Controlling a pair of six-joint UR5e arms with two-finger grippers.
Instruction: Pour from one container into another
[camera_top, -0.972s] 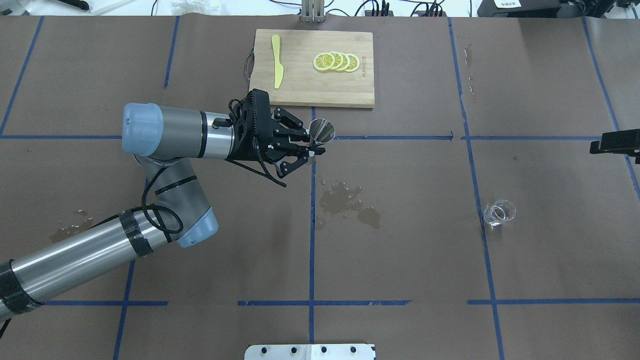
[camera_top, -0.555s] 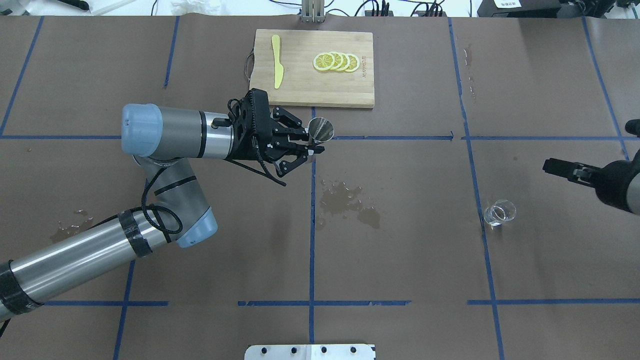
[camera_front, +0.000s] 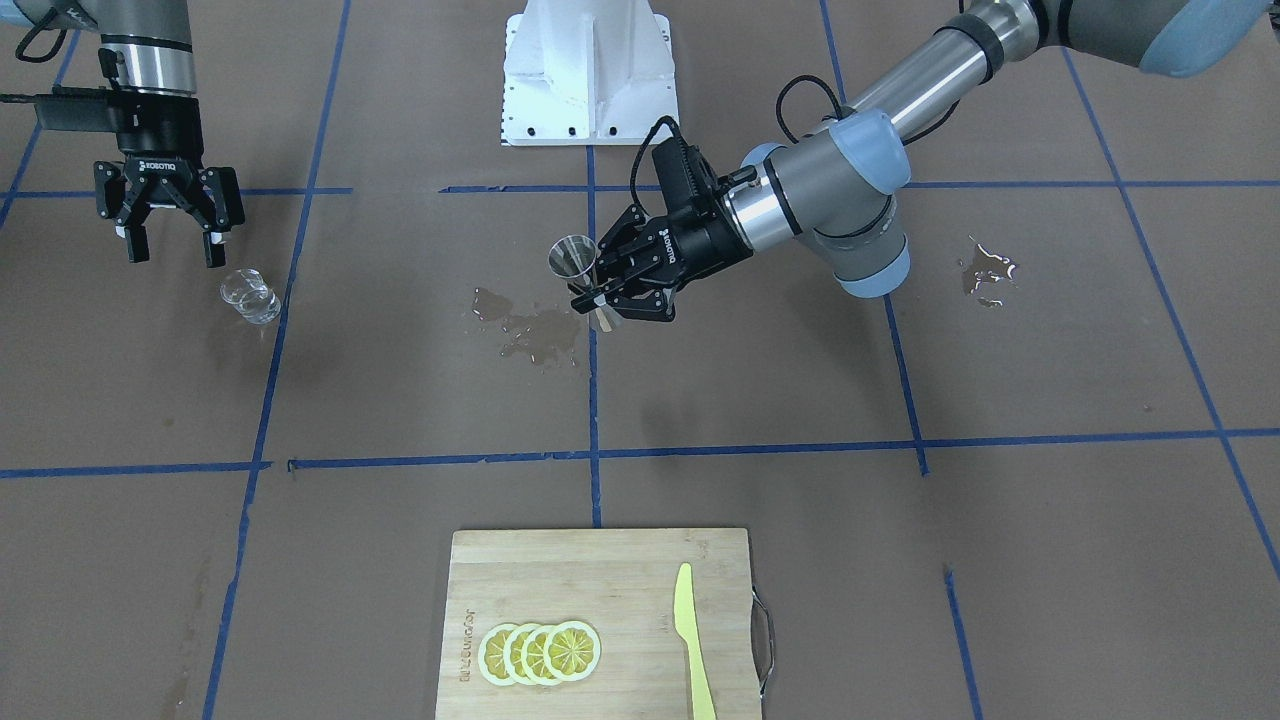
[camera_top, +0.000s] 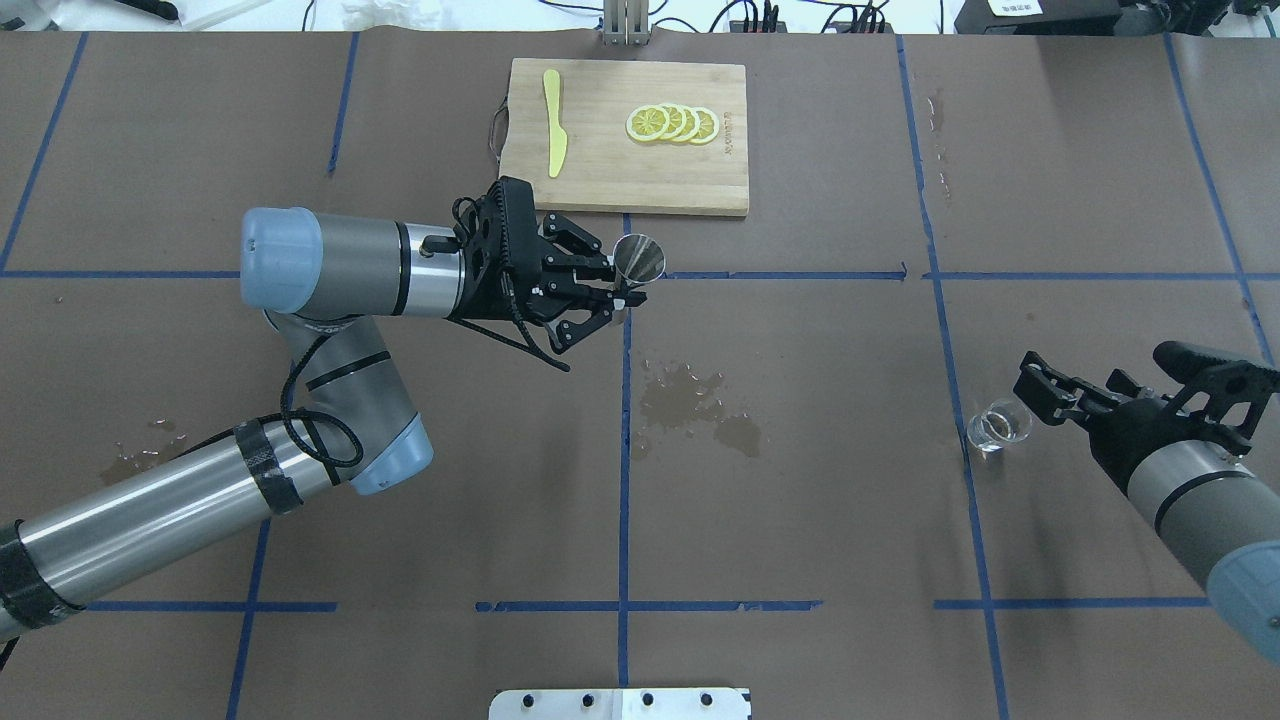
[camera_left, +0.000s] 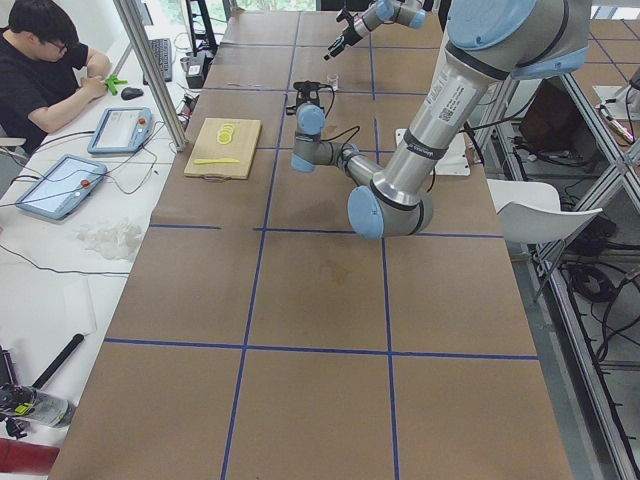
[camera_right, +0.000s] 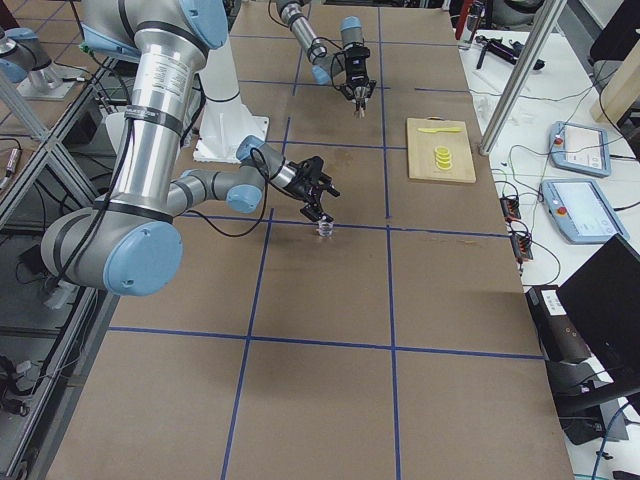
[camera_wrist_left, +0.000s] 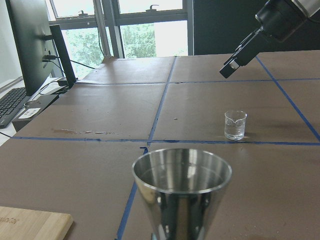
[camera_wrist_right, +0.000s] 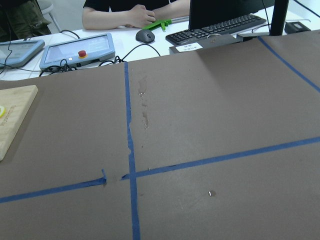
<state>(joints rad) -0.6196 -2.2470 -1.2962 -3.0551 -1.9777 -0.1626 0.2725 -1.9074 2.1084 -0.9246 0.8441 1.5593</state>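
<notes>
Two ROBOTIQ labels | left jaws clamp jigger | beaker upright

Plenty of room on my right side: my right end effector hangs fingers apart, higher than the beaker and near it, with an open gap between them. All around the beaker there's just flat counter. Toward the middle, my left end effector and the jigger it clamps stick up in the lane. The wet patch lies flat. The cutting board sits well apart at the far edge.
</notes>
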